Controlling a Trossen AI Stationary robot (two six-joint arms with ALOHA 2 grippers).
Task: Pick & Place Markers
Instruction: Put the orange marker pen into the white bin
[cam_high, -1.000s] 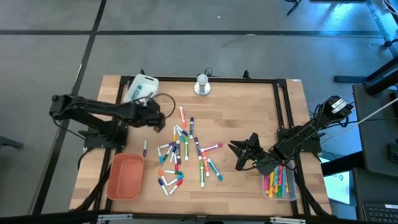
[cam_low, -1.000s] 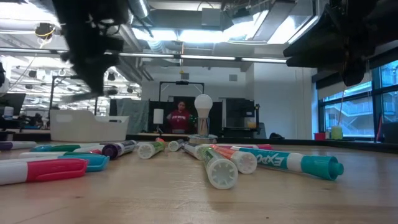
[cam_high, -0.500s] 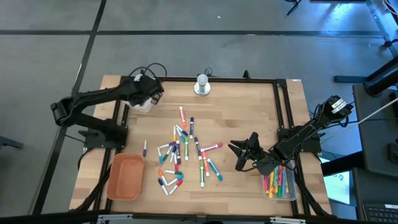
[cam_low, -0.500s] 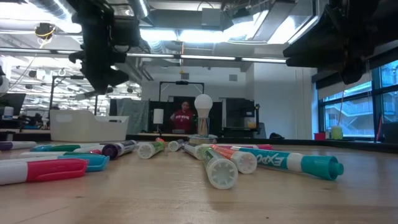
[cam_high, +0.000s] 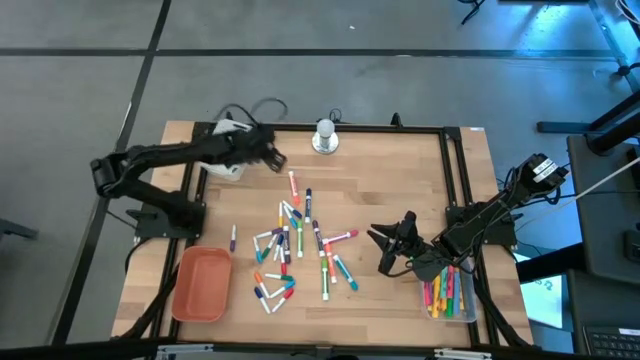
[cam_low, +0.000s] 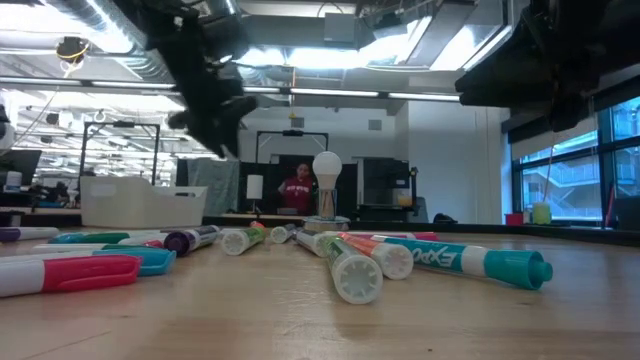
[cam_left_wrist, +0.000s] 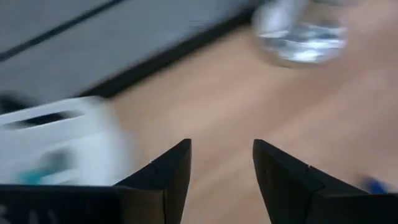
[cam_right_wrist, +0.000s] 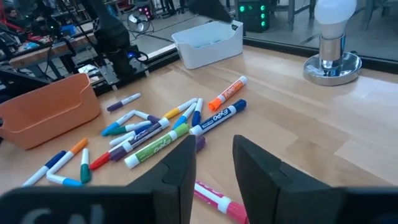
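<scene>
You've got white-barrelled markers (cam_high: 290, 248) with orange, green, blue, pink and purple caps on the pale wood table (cam_high: 400, 180), an orange tray (cam_high: 201, 283), a white tray (cam_right_wrist: 209, 42), and two black arms.

L gripper (cam_high: 274, 160) open (empty); R gripper (cam_high: 385, 249) hovers, part-open.

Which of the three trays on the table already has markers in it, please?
The clear tray at the table's right edge, by the right arm, holds markers; the orange tray looks empty, and the white one's inside is hidden.
</scene>
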